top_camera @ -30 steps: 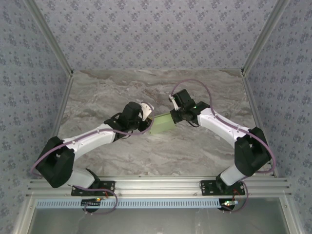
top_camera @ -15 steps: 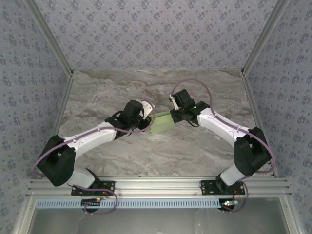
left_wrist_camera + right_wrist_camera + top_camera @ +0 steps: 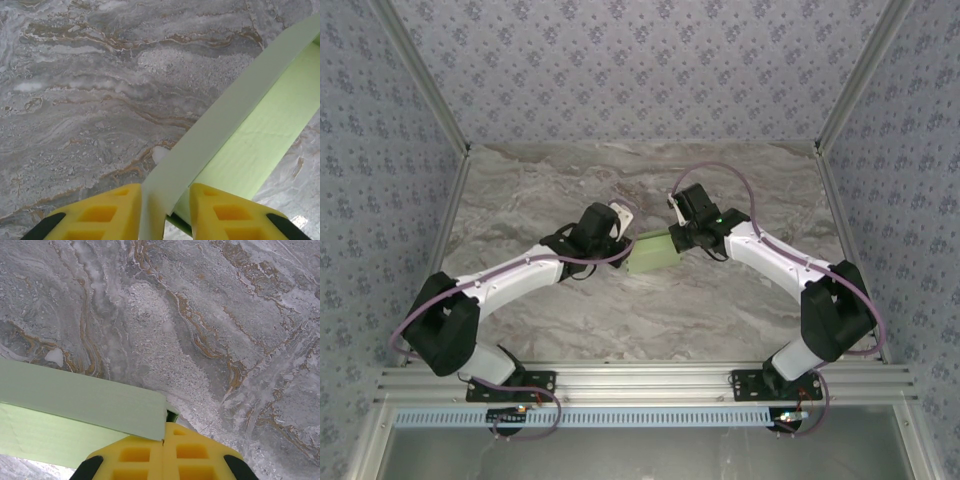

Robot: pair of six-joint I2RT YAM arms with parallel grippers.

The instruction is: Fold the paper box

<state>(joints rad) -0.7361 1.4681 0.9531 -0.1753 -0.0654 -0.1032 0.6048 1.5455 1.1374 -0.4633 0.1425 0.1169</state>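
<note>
Box [image 3: 652, 253]: pale green card, mid-table [image 3: 540, 190], spanning between both grippers.
Right gripper [image 3: 679, 240]: yellow pads [image 3: 135, 455] pressed together, pinching corner at box's right end.
Left gripper [image 3: 628, 241]: flap at box's left end lies between its spread pads, touching one; gap beside flap; clamped or loose, cannot tell.

The paper box [image 3: 653, 252] is pale light-green thin card, partly folded into a small oblong with one long flap [image 3: 220, 125] open. It sits near the middle of the tabletop [image 3: 570, 320], slanting toward the far right corner.
</note>
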